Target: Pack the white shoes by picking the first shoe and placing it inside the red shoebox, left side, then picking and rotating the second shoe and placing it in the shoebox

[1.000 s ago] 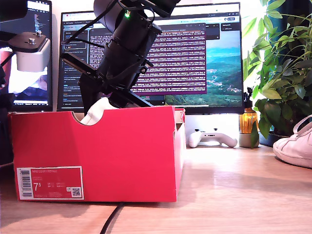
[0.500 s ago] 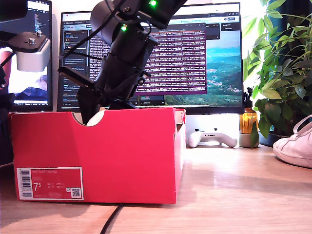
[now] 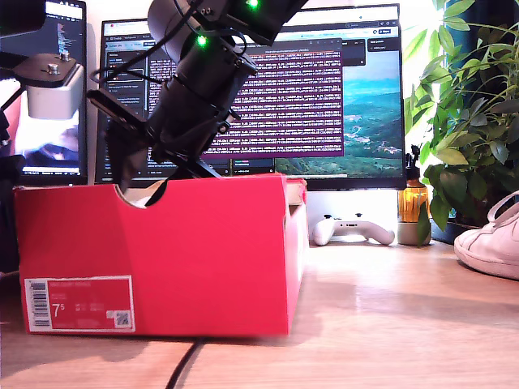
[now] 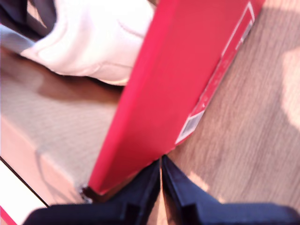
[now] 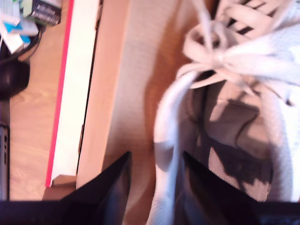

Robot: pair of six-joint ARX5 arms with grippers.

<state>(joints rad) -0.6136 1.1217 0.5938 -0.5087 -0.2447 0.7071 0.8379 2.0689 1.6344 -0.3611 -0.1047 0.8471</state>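
One white shoe (image 5: pixel 225 117) is clamped at its collar by my second hand (image 5: pixel 154 187), inside the red shoebox (image 3: pixel 203 259). My first hand (image 4: pixel 161 187) is pressed together on the box wall. The other shoe (image 3: pixel 491 243) (at three o'clock in the exterior view) waits on the counter (image 3: pixel 389 324).

Light wooden desk (image 3: pixel 389 324), sunlit patches. Two lit monitors (image 3: pixel 324 97) along its back edge; leafy plant (image 3: pixel 470 105) at exterior view's right.
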